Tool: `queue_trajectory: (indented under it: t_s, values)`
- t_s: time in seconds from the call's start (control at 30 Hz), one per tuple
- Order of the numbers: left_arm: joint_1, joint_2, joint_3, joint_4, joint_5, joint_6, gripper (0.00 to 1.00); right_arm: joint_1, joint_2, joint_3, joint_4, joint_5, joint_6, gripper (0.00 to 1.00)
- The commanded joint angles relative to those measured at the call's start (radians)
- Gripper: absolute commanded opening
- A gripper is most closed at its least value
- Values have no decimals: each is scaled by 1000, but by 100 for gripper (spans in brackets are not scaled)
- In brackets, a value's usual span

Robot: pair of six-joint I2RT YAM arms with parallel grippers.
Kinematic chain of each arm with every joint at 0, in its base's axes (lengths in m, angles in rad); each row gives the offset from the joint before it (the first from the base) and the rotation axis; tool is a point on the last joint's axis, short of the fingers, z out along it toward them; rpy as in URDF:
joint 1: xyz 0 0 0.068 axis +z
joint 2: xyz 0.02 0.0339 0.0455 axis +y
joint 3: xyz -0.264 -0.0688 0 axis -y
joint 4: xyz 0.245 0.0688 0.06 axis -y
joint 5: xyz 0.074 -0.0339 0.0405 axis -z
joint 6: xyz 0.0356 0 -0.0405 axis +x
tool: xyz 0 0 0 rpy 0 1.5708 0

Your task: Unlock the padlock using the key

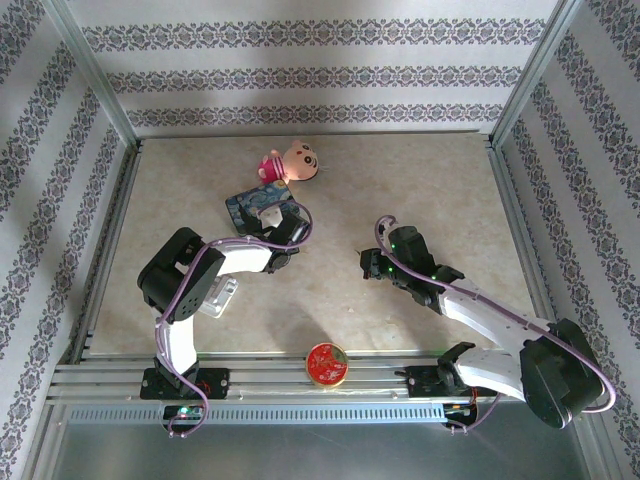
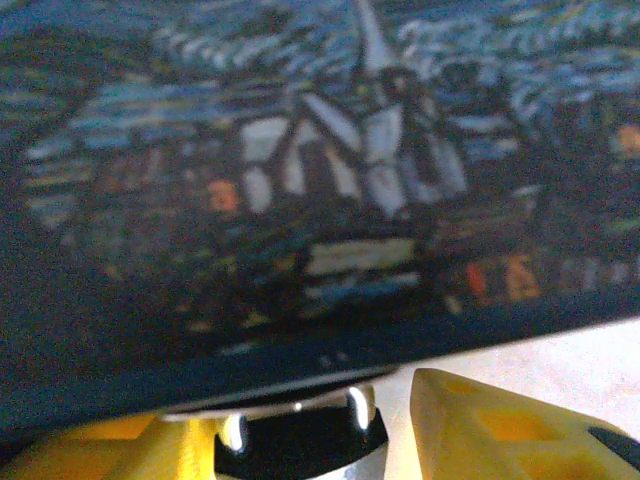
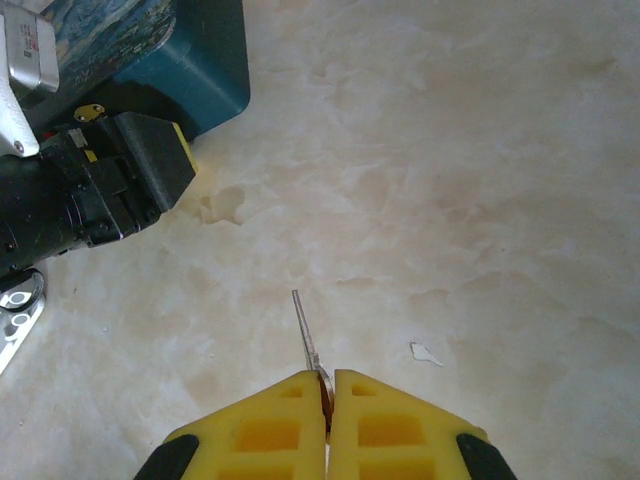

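The right gripper [image 3: 328,388] clamps the key [image 3: 305,335], apart from the padlock [image 2: 300,448], which sits inside the left gripper [image 2: 312,415] (grip indeterminable) beside the blue painted tin [image 2: 330,180]; insertion and turning remain.

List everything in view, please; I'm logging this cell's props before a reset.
padlock: one, black with silvery shackle, beside the blue tin's base
key: one, grey, pinched in the right gripper
blue tin: one, painted, far centre of the table
doll: one, pink with peach head, behind the blue tin
round tin: one, red, on the near rail
block: one, whitish, beneath the left arm
scrap: one, white, on the table
table: one, beige marbled
left gripper: one, yellow fingers, either side of the padlock
right gripper: one, yellow fingers, shut on the key
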Motion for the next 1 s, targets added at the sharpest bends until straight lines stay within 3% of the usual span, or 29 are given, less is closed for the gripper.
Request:
queue_trajectory:
  t_s: [0.0, 0.13, 0.27, 0.47, 0.97]
  values:
    - [17, 19, -14, 45, -31, -7, 50, -5, 9, 28, 27, -17, 6, 0]
    - [17, 23, -21, 81, -33, 12, 40, -4, 14, 31, 26, -20, 4, 0]
    - [17, 27, -19, 92, -24, 27, 21, -4, 12, 26, 29, -16, 6, 0]
    - [16, 7, -35, 81, 17, 25, 3, -3, 21, 16, 31, -9, 12, 0]
    - [-46, -77, -114, 65, 240, -197, 0, 42, 23, -45, 42, 47, 21, 0]
